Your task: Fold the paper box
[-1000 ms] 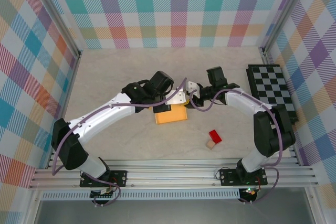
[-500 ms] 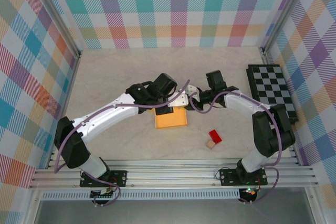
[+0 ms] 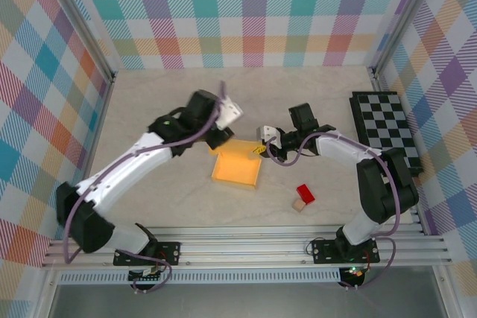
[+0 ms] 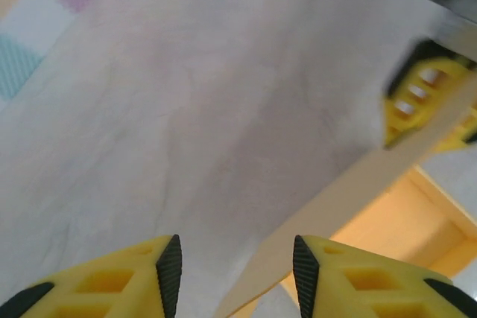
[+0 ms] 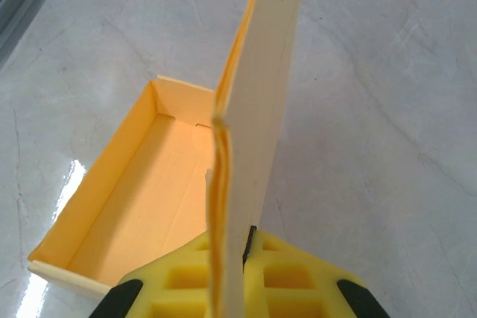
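Note:
The paper box [image 3: 237, 163] lies mid-table as an open, pale orange tray, its floor facing up. My right gripper [image 3: 262, 151] is shut on the right end of the box's raised lid flap. In the right wrist view that flap [image 5: 257, 94] stands upright between the closed jaws [image 5: 246, 247], with the box's inside [image 5: 141, 199] to the left. My left gripper [image 3: 221, 133] hovers over the box's far left corner. Its fingers [image 4: 236, 277] are open with nothing between them. Below them the lid flap [image 4: 350, 184] runs diagonally. The right gripper's yellow fingers [image 4: 417, 102] show at the far end of it.
A small red block with a tan cube [image 3: 304, 196] lies right of the box, nearer the front. A black-and-white checkered board [image 3: 384, 128] sits by the right wall. Metal rails [image 3: 246, 247] run along the near edge.
My left gripper let go, opened and drew back up and to the left. My right gripper closed on the right end of the box's lid flap. The box now lies open and sits slightly lower left.

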You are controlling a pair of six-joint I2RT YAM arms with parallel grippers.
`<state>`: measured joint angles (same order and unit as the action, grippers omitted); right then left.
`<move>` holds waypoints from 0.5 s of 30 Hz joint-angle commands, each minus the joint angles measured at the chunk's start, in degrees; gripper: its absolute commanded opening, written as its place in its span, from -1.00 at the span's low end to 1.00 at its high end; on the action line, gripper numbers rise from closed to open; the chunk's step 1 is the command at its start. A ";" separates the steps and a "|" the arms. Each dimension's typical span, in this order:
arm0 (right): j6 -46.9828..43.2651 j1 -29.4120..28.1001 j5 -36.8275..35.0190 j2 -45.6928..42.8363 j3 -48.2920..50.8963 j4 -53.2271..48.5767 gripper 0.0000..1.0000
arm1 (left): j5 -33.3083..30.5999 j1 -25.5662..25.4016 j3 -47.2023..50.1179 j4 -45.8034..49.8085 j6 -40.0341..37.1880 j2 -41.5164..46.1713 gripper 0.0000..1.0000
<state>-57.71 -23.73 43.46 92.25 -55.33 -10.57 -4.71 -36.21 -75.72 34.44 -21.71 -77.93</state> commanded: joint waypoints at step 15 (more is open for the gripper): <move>-5.16 0.08 -3.78 -3.92 2.15 2.19 -0.92 | 18.39 22.68 -7.52 10.27 56.83 -15.42 0.31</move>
<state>-60.14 -23.73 38.59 89.76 -54.00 -8.40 5.39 -14.39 -81.56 42.33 26.94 -92.07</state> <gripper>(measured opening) 0.056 0.652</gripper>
